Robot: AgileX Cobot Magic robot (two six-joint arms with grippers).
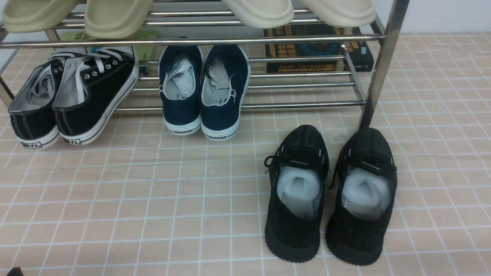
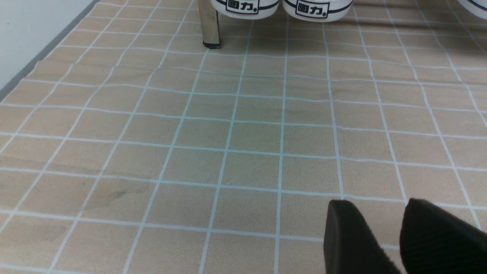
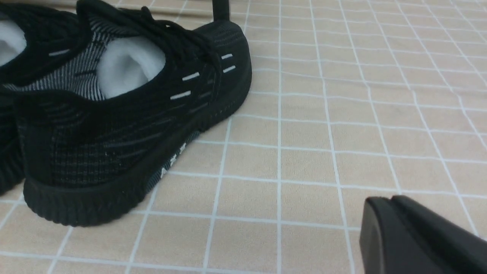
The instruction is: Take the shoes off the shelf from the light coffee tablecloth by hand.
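Right gripper clenched, black shoes at its ten o'clock, twelve being toward the shelf, left gripper released, same shoes between its two and three o'clock.

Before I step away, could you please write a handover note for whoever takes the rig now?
Left gripper: slightly open, empty, over the cloth.
Right gripper: looks shut, holding nothing, beside the black sneakers.
Shoes: both black sneakers stand on the light grid tablecloth in front of the shelf, toes towards it; I can't tell if the right one touches the shelf leg.
Done: the pair is off the shelf.
Left: seemingly nothing but parking the arms. The navy pair and the white-laced canvas pair are on the rack; I'd leave them.
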